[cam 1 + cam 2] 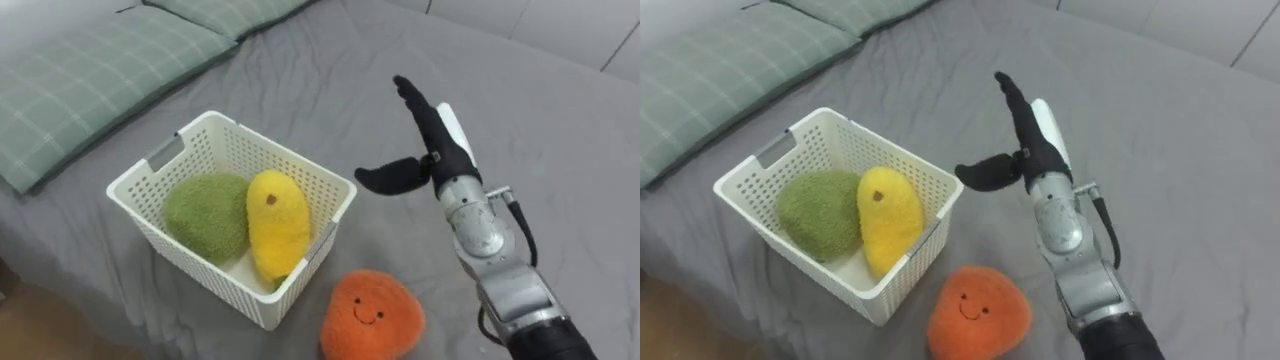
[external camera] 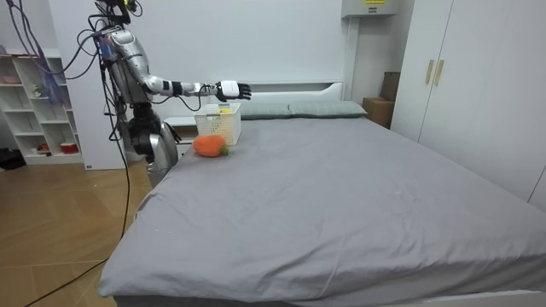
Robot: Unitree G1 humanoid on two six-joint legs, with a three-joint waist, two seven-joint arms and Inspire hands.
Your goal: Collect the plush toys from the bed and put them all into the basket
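Bed under a smooth grey cover, carrying all the items. In the room view the robot stands at the bed's side near the head end, on the room view's left, with one arm stretched out level over the mattress. A white wardrobe lines the wall on the room view's right, and a white shelf unit stands behind the robot.

Two green checked pillows lie along the head of the bed, beyond the basket.

White perforated basket, rectangular and upright, rests on the cover near the bed's edge. It holds two toys side by side: a green plush toy on the left and a yellow plush toy on the right, touching each other.

Orange plush toy with a stitched smiling face lies on the cover outside the basket, just beside its nearest corner.

Right hand is raised above the cover to the right of the basket, clear of both basket and toys. Its fingers are straight and together, the thumb spread wide toward the basket; it holds nothing.
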